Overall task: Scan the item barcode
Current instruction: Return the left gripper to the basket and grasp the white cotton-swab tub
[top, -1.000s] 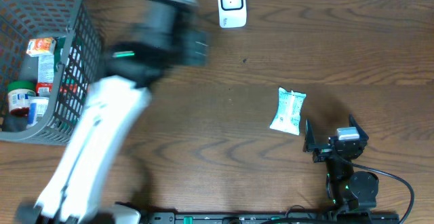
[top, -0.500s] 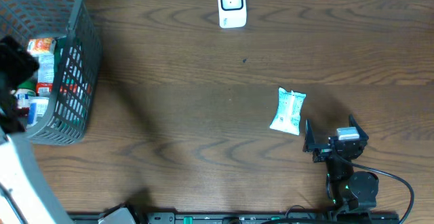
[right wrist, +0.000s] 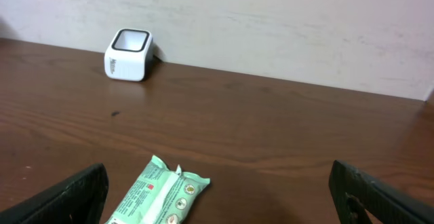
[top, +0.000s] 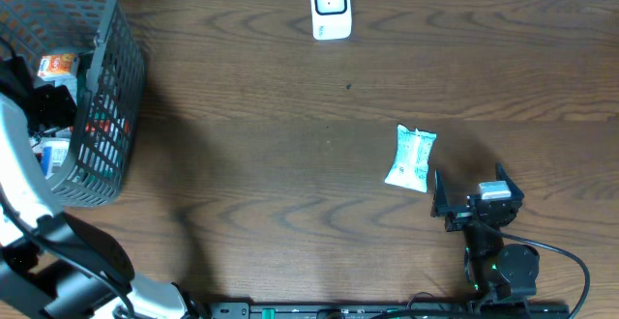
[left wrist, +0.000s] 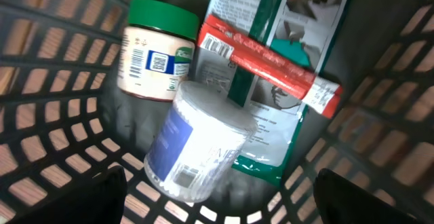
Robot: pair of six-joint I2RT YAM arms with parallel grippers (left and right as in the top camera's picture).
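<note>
We list: left end effector [left wrist: 220, 183] — swung across from mid-counter, now inside the grey mesh basket [left wrist: 41, 122], jaws spread, empty; we judge a pick comes next. Just below: cylindrical plastic tub [left wrist: 200, 142], blue label. Beyond: green-lidded jar [left wrist: 156, 54], glossy red tube [left wrist: 271, 64], flat pouch [left wrist: 291, 13] — barcodes show on jar and tube. Boxy white scanner [top: 330, 7] well apart.

We see a brown wood-grained table [top: 242, 135] with a white scanner [top: 330, 10] at twelve o'clock and a pale green-and-white packet [top: 411, 157] at four. The grey mesh basket [top: 108, 87] at nine o'clock holds a green-lidded jar [left wrist: 157, 54], a blue-labelled white tub [left wrist: 200, 139] and a red tube [left wrist: 271, 64].
</note>
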